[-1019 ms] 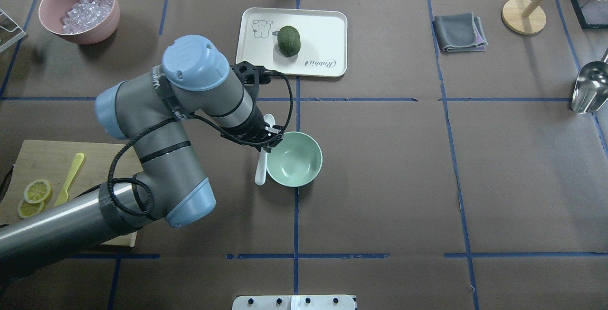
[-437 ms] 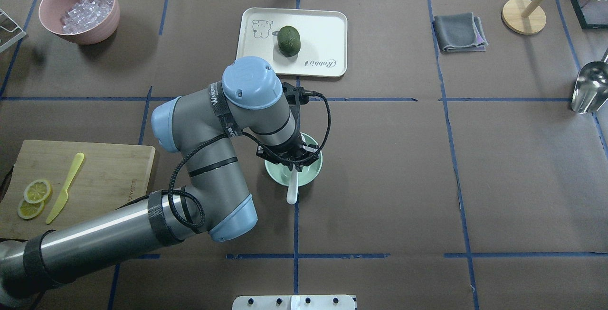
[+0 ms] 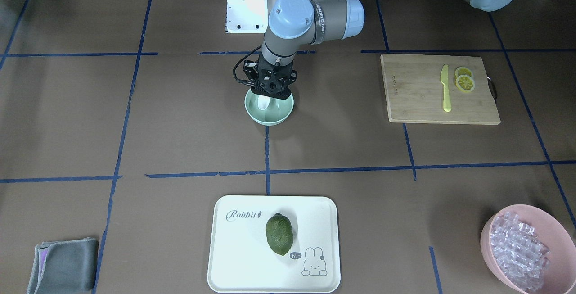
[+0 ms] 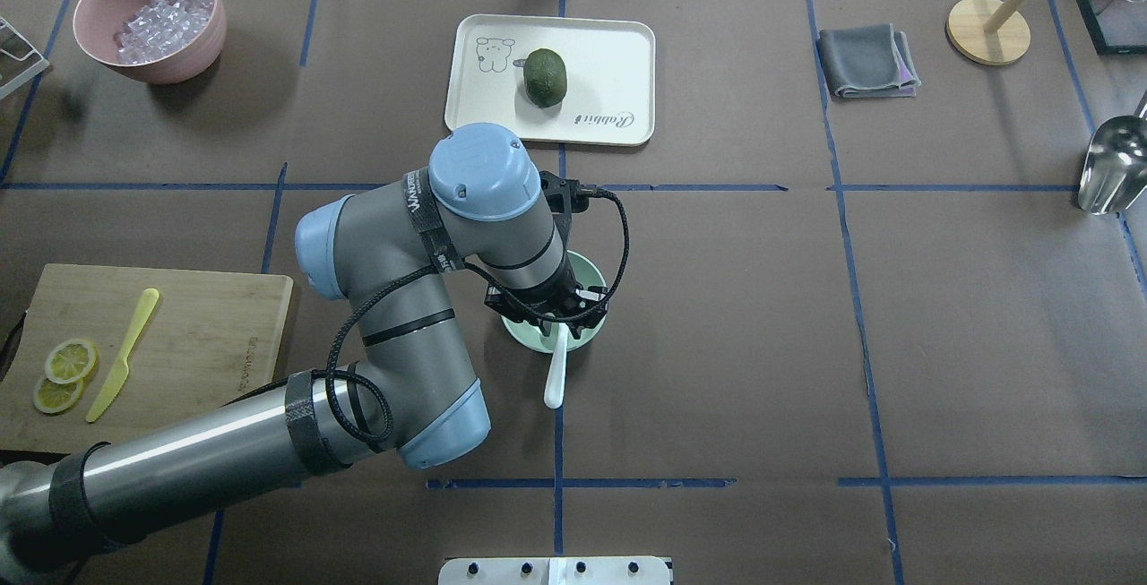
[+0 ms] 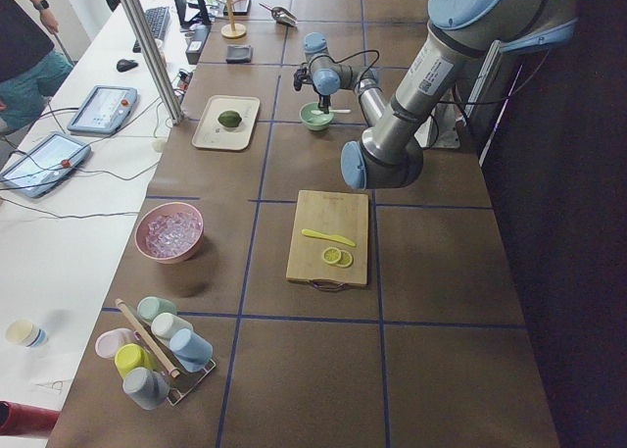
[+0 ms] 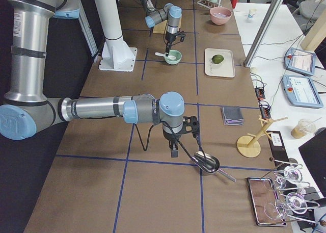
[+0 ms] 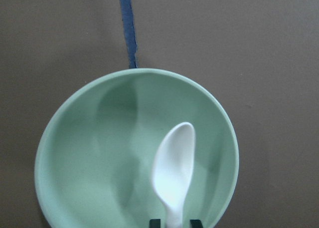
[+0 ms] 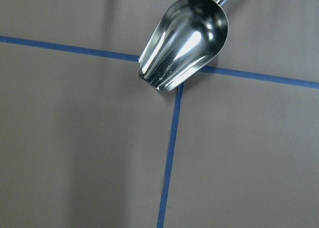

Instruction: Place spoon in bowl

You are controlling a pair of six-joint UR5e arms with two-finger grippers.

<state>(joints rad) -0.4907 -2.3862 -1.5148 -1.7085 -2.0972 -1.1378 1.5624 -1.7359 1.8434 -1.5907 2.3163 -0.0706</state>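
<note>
The left hand [image 4: 548,316] hangs straight over the small round mint-green bowl [image 4: 589,278] in the middle of the brown worktop [image 4: 762,316]. Its two fingers are opening around the handle of the small white plastic spoon [image 7: 174,160]. The spoon's oval head lies inside the bowl's rim, and the handle pokes out past the rim on the robot's side. Whether the head touches the bottom I cannot tell. The right hand [image 6: 174,150] hovers well apart, by a shiny metal scoop [image 8: 184,38]; I cannot tell how far open it is.

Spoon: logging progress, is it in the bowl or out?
Partly in: spoon scoop inside the bowl, handle past the rim, left gripper letting go of it.
</note>
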